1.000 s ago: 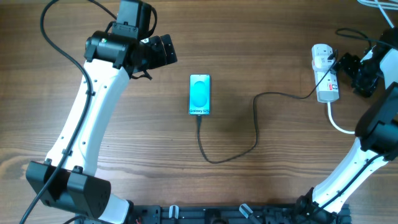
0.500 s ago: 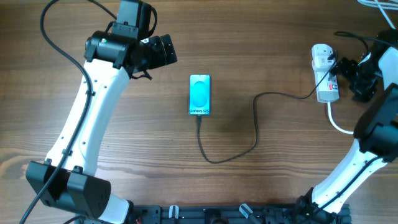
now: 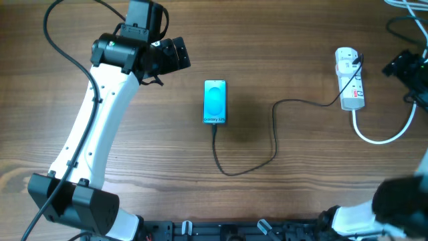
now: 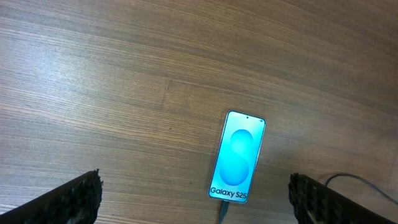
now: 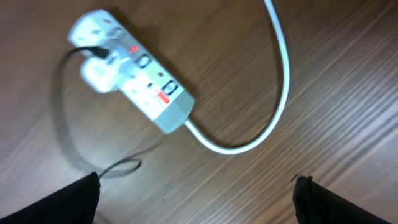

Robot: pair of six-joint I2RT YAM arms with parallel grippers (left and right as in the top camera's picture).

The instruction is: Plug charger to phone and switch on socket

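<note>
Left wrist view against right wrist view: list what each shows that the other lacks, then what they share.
Only the left wrist view shows the phone, lying flat with its cyan screen lit and the charger cable meeting its bottom edge. Only the right wrist view shows the socket, with a plug seated in it and its thick white cord curving away. Both show the wooden table, a stretch of the charger cable, and an open, empty end effector: the left end effector and the right end effector.
</note>
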